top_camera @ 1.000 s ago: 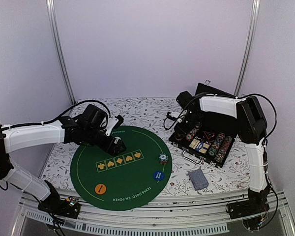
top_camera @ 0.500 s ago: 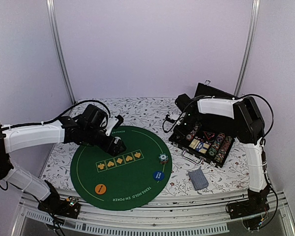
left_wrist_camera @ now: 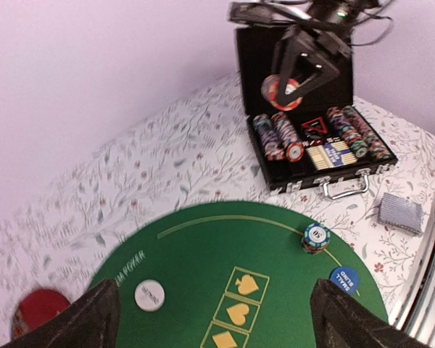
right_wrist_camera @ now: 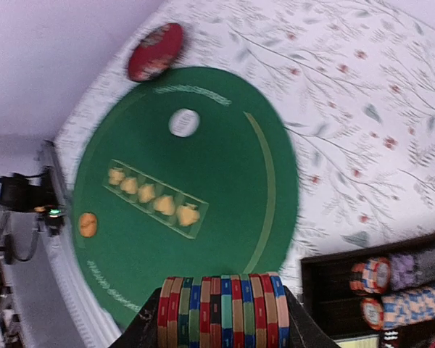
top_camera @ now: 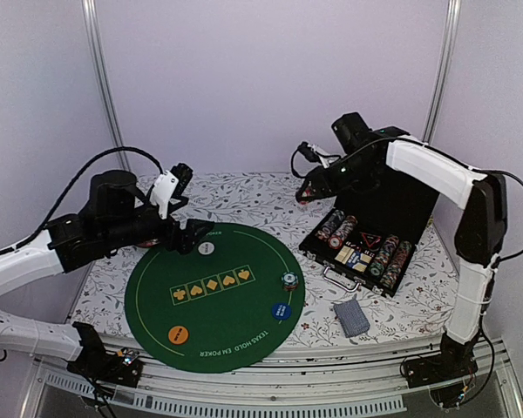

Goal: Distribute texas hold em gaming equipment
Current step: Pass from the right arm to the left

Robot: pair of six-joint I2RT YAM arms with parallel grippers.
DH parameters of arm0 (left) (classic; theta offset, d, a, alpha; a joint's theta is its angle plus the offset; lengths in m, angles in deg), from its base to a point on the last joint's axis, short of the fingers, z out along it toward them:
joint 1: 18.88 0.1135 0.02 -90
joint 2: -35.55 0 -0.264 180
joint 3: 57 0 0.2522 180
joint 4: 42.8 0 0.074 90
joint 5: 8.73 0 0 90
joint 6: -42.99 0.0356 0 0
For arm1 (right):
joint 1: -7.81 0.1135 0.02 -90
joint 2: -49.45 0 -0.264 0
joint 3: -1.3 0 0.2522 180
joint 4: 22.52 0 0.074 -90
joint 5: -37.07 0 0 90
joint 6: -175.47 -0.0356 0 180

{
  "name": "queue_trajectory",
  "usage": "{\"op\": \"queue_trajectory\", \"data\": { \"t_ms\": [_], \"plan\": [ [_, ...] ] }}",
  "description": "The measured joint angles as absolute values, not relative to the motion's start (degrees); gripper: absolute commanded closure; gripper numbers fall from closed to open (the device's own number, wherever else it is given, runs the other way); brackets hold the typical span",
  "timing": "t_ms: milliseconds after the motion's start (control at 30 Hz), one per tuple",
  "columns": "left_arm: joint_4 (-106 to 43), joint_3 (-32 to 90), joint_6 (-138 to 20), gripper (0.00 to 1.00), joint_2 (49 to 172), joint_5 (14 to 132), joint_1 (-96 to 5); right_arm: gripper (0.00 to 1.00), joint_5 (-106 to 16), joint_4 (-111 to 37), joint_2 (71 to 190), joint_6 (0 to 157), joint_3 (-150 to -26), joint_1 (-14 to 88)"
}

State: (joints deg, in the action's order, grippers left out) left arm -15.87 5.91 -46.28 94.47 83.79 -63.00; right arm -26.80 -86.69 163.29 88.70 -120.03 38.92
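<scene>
Right wrist — chip stack (right_wrist_camera: 221,310) newly out of case (top_camera: 406,213)

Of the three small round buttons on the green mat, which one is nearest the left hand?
The white button, at the mat's far edge right by the left hand; the blue button and orange button lie near the mat's front edge.

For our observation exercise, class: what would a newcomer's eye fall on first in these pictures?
First, the round green poker mat in the middle of the flowered table. Next, the open black case with rows of chips, to the mat's right. Then the right claw, which holds a stack of striped chips in the air near the case.
</scene>
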Motion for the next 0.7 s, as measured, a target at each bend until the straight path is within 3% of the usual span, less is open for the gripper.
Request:
{"op": "queue_trajectory", "data": {
  "t_ms": [133,367,500,600,700],
  "plan": [
    [-21.4,6.0,-38.4,0.02,93.5,89.8,-73.5,0.98,-14.4,-81.2,156.4,82.0,-116.3,42.5],
    [-21.4,10.3,-28.8,0.02,107.2,99.5,-83.0,0.98,-2.5,-72.0,156.1,70.8,-107.1,54.8],
    [-20.6,10.3,-26.6,0.15,111.2,101.4,-84.5,0.98,-0.7,-68.9,156.6,66.6,-104.4,57.3],
    [-20.8,10.3,-26.5,0.31,111.1,101.5,-84.5,0.98,0.4,-65.8,156.7,64.3,-103.1,57.3],
    [-21.0,10.2,-26.6,0.32,110.9,101.2,-84.5,0.98,1.1,-62.9,156.7,62.3,-101.9,57.3]
  ]
}}
